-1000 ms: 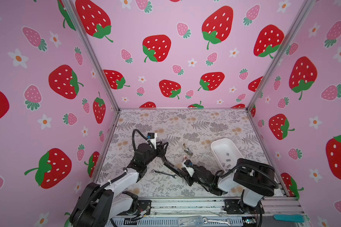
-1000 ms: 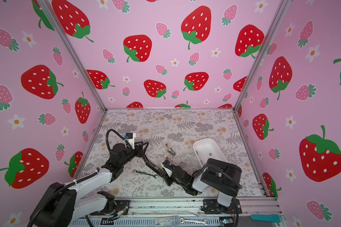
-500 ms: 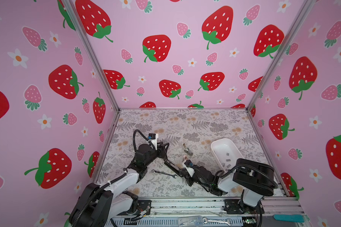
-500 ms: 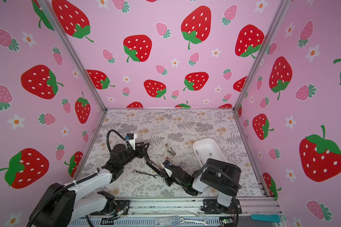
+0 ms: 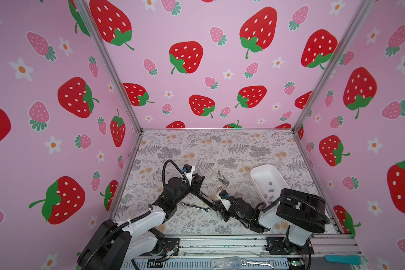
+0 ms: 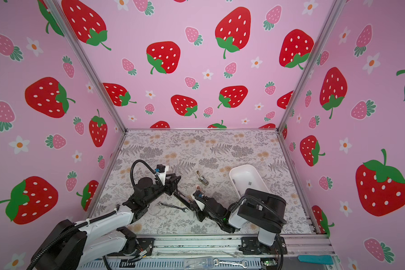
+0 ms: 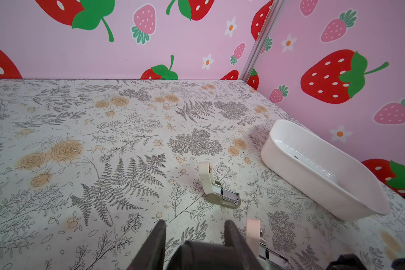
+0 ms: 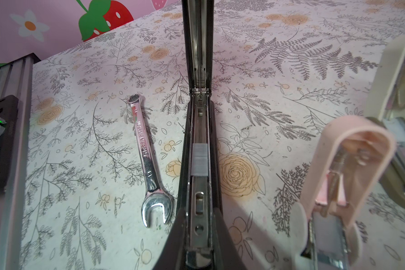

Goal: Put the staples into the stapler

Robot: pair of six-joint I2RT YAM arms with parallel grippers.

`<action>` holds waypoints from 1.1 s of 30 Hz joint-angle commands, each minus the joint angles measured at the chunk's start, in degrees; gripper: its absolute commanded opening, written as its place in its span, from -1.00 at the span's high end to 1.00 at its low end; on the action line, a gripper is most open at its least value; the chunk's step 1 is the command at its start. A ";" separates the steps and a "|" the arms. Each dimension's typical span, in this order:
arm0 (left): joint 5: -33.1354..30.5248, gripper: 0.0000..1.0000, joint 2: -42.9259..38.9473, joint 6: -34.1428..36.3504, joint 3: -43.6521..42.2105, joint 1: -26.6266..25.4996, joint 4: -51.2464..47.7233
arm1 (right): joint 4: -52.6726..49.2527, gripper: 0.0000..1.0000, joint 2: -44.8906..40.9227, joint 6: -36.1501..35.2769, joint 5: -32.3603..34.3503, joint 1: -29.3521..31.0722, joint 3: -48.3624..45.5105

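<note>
Right gripper (image 8: pixel 199 218) is clamping the open stapler (image 5: pixel 205 199), staples (image 8: pixel 199 160) sitting inside. Left gripper (image 5: pixel 197 187), at its ten o'clock in both top views, is straddling the lid (image 8: pixel 198 46) — grip unclear. Closing it seems next.

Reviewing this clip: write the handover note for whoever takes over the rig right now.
Left gripper: flanks the raised lid of the stapler; whether it grips is unclear.
Right gripper: shut on the stapler's base.
Staples: one strip sits in the open channel; more lie loose in the white tray.
Done: stapler open, strip loaded.
Left: close the lid, then let go.
</note>
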 commanded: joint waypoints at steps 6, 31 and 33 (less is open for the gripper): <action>1.66 0.23 -1.68 5.08 -3.50 -6.00 0.94 | 3.60 0.93 1.00 0.33 0.78 0.28 -0.56; 1.95 -0.14 0.79 12.37 -6.35 -14.93 2.18 | 6.09 0.94 2.68 0.24 1.23 0.29 -0.57; 1.64 -0.14 1.11 12.44 -6.40 -14.99 2.60 | 6.08 0.95 2.57 0.25 1.23 0.28 -0.57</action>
